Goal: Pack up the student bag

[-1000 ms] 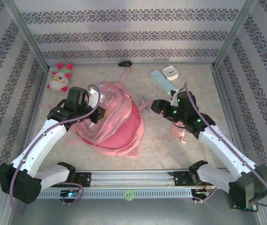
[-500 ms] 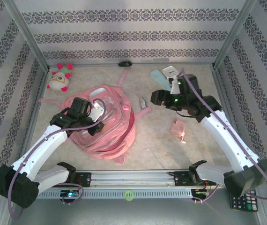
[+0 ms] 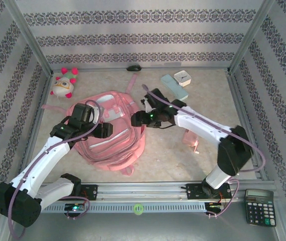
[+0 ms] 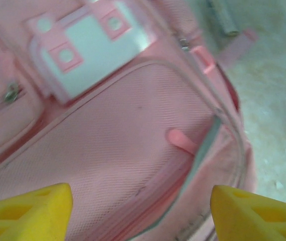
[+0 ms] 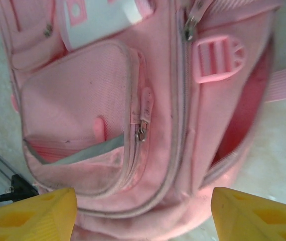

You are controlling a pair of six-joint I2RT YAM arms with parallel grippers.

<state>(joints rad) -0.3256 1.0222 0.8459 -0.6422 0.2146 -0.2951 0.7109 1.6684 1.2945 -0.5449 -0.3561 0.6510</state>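
Note:
The student bag [image 3: 114, 131], a big pink backpack, lies flat on the table left of centre, front pockets up. My left gripper [image 3: 104, 130] hovers over its front; in the left wrist view its yellow fingertips [image 4: 28, 214] stand wide apart above the mesh front pocket [image 4: 113, 135], gripping nothing, so the left gripper [image 4: 140, 216] is open. My right gripper [image 3: 137, 119] is at the bag's right edge. In the right wrist view the right gripper [image 5: 143, 216] is open above the bag's [image 5: 163, 125] zippers, and the main compartment gapes at the right.
A white-and-pink plush toy [image 3: 64, 83] sits at the back left. A light blue case [image 3: 175, 86] and a white box [image 3: 183, 77] lie at the back right, a black mouse [image 3: 133, 67] by the back wall, a small pink item [image 3: 190, 137] right of the bag, a calculator [image 3: 258, 206] front right.
My left gripper went from shut to open and let go of the bag, which settled flat. My right arm swung left from the back right to the bag's right edge.

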